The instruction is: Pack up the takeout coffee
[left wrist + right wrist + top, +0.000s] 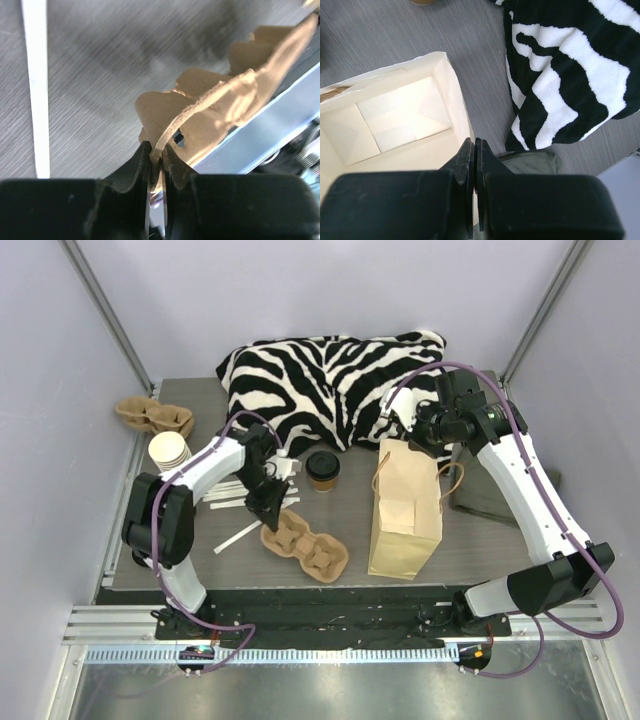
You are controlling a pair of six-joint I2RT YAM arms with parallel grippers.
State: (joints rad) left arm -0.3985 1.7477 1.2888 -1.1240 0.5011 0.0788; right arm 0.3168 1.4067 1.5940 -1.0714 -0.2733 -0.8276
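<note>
Top external view, items by size. Table [350, 505]: grey, bears all the items listed here. Zebra cloth [330, 380]: heaped at the far side. Paper bag [405, 510]: kraft, right of centre, mouth turned upward; it stands upright. Cup carrier [305, 545]: moulded pulp, at the near edge, left of the bag. Takeout coffee [323, 469]: upright, black lid on, standing free between carrier and cloth, touched by neither arm. Right gripper [418, 432]: jaws closed, apparently pinching the bag's rim; its wrist view shows the pale inside of the bag. Left gripper [268, 508]: opening around the thin lip of the carrier, as the left wrist view shows. Step, as judged: placing the carrier to receive the cup. Handling notes: the pulp lip looks soft, so bite deeper, move the carrier low and level, steer clear of the cup, and hold the bag mouth steady.
</note>
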